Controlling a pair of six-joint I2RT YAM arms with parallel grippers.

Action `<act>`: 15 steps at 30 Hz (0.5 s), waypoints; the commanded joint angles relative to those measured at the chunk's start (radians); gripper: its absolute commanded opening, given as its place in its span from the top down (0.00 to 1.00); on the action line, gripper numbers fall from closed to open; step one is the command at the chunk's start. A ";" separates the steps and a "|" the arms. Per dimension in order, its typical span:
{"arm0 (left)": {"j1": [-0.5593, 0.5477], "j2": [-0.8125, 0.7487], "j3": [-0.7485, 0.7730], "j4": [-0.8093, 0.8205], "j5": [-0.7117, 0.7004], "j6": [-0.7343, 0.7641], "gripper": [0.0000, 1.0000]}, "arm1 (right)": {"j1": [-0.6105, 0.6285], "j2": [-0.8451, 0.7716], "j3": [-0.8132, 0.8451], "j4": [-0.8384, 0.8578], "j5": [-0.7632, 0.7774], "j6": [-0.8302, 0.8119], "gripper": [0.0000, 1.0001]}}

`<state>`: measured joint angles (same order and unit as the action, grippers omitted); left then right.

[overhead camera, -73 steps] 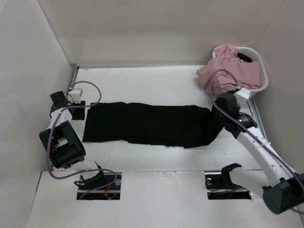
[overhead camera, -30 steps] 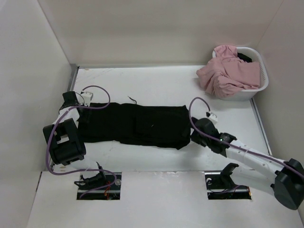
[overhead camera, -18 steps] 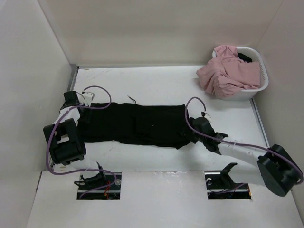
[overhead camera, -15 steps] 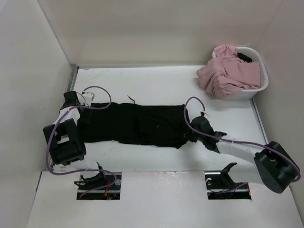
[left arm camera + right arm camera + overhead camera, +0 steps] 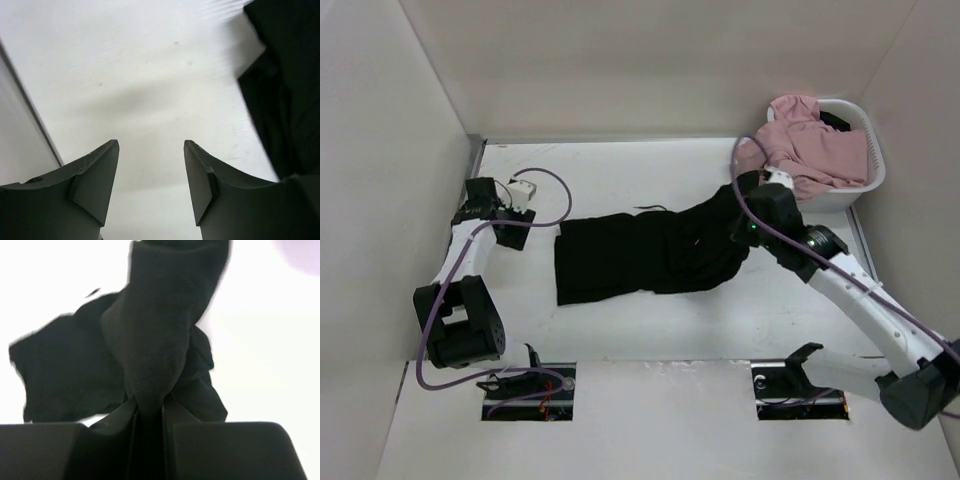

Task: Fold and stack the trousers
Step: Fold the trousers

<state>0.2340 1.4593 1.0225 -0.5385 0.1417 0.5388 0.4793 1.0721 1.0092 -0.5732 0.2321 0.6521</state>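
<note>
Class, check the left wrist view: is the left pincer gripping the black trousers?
No, the left pincer is open over the white table, black fabric trousers lying beside it.

Pinched between the jaws of the right gripper [image 5: 148,412], the trousers [image 5: 155,330] hide its pad faces and run past the top edge, while ahead and right of the parted jaws of the left gripper [image 5: 150,145] their blurred hem is cut off.
</note>
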 commanded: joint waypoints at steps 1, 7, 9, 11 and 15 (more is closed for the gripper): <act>-0.034 -0.024 0.016 -0.032 0.022 -0.016 0.46 | 0.194 0.142 0.164 -0.243 0.145 -0.127 1.00; -0.037 0.001 0.034 -0.025 0.022 -0.042 0.46 | 0.501 0.643 0.674 -0.489 0.315 -0.152 1.00; -0.031 0.032 0.045 -0.023 0.022 -0.053 0.45 | 0.566 0.840 0.942 -0.566 0.338 -0.207 1.00; -0.023 0.087 0.059 -0.023 0.013 -0.063 0.46 | 0.606 1.001 1.177 -0.608 0.352 -0.250 0.99; -0.022 0.206 0.102 -0.037 -0.007 -0.112 0.50 | 0.621 1.144 1.361 -0.562 0.323 -0.227 0.98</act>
<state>0.2047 1.6100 1.0756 -0.5652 0.1383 0.4786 1.1046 2.2150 2.2601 -1.0698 0.5224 0.4438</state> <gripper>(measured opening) 0.506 0.166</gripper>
